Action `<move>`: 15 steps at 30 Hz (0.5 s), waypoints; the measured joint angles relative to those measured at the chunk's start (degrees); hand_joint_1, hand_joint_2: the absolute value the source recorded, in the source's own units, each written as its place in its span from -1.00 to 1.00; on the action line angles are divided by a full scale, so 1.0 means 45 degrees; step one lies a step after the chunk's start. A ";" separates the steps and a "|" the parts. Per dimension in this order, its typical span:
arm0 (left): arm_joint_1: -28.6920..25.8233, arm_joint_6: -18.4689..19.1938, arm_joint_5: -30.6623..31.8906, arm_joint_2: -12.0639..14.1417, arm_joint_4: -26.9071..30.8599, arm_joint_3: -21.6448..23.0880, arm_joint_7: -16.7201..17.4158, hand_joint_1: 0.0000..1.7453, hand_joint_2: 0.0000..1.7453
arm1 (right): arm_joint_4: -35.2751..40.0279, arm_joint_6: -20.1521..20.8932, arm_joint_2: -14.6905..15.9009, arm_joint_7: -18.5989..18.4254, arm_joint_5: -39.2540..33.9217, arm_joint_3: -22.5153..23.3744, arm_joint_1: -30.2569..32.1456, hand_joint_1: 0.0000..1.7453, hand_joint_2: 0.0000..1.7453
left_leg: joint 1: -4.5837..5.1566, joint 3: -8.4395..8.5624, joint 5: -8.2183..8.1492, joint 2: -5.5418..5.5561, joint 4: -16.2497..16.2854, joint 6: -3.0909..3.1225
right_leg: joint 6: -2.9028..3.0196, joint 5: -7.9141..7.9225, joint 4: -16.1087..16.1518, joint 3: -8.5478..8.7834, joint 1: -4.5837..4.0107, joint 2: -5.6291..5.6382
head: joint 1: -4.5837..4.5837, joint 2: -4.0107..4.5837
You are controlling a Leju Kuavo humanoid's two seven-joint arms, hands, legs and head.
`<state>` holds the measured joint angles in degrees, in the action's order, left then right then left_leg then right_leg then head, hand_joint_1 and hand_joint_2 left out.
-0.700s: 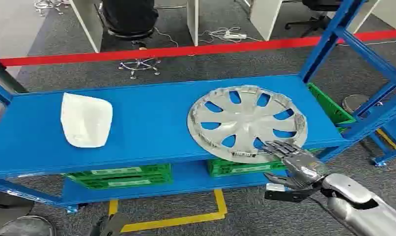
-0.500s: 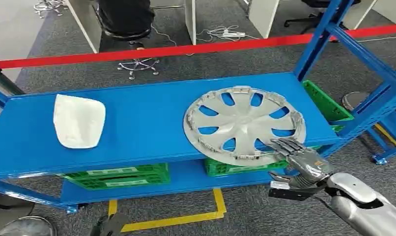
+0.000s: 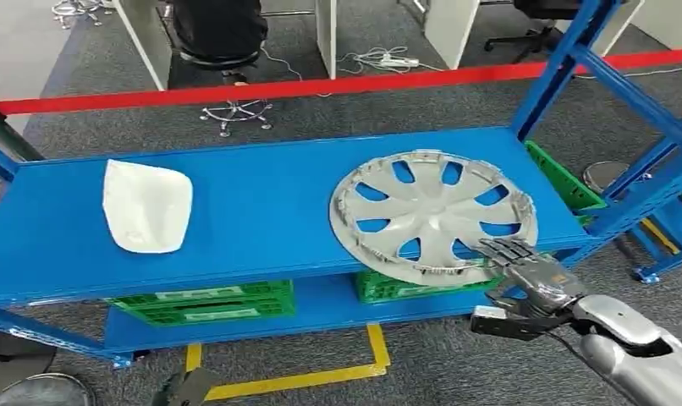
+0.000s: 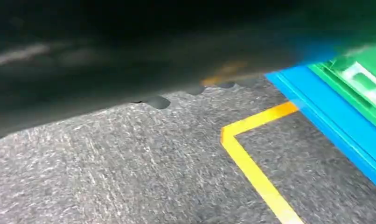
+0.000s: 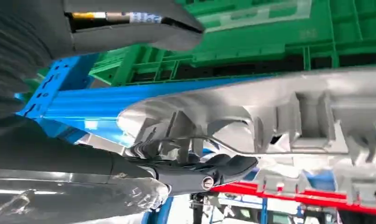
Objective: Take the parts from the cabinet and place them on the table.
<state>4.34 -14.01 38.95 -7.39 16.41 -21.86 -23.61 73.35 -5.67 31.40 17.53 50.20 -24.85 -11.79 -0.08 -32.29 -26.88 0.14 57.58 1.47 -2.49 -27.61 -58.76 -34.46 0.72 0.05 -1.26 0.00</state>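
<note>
A silver hubcap [image 3: 435,211] lies on the right half of the blue shelf [image 3: 261,211], its near rim jutting over the front edge. My right hand [image 3: 524,283] reaches that rim from below right: the dark fingers [image 5: 200,170] lie against the hubcap [image 5: 270,112], while the grey thumb [image 5: 130,32] sits on the other side with a gap to the rim. A white moulded part [image 3: 147,207] lies on the shelf's left half. My left hand [image 3: 185,389] hangs low by the floor, its fingers too dim to read.
Green crates [image 3: 206,303] sit on the lower shelf, and another green crate [image 3: 566,178] is at the right end. Blue uprights [image 3: 566,59] frame the rack's right side. Red barrier tape [image 3: 321,85] runs behind. A yellow line [image 4: 251,163] marks the carpet.
The camera swayed left and back. My right hand edged a little right along the hubcap's near rim; the hubcap and the white part stay on the shelf.
</note>
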 joint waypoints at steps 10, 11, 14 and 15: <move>-0.0003 0.0000 -0.0160 0.0015 0.0000 0.0005 -0.0015 -1.00 -1.00 | -0.0019 0.0443 0.0487 -0.0146 0.0195 -0.0019 -0.0476 1.00 1.00 | 0.0212 -0.0004 -0.0077 0.0039 0.0097 0.0067 | 0.0036 -0.0054 0.0061 0.0302 -0.0053 -0.0041 | -0.0094 0.0000; -0.0003 0.0000 -0.0160 0.0019 0.0000 0.0005 -0.0015 -1.00 -1.00 | -0.0019 0.0521 0.0531 -0.0146 0.0209 -0.0034 -0.0542 1.00 1.00 | 0.0208 -0.0053 -0.0061 0.0052 0.0118 0.0007 | 0.0103 -0.0084 0.0151 0.0426 -0.0042 -0.0007 | -0.0035 0.0000; -0.0027 0.0000 -0.0170 0.0010 0.0000 0.0005 -0.0019 -1.00 -1.00 | -0.0019 0.0599 0.0638 -0.0131 0.0278 -0.0063 -0.0578 1.00 1.00 | 0.0185 -0.0060 -0.0034 0.0050 0.0106 -0.0166 | 0.0254 -0.0014 0.0215 0.0399 -0.0043 0.0027 | -0.0050 0.0000; -0.0024 -0.0009 -0.0180 0.0019 0.0000 0.0005 -0.0019 -1.00 -1.00 | -0.0019 0.0636 0.0652 -0.0127 0.0301 -0.0092 -0.0644 1.00 1.00 | 0.0161 -0.0079 -0.0194 0.0048 0.0200 -0.0239 | 0.0334 0.0040 0.0286 0.0461 0.0011 0.0013 | -0.0060 0.0000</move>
<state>4.23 -14.05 38.14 -7.30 16.41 -21.83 -23.69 73.26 -2.80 34.34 16.96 51.56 -25.27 -14.68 0.64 -32.65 -27.75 0.36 58.48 0.40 -0.98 -27.43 -57.48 -32.39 0.77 0.11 -1.53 0.00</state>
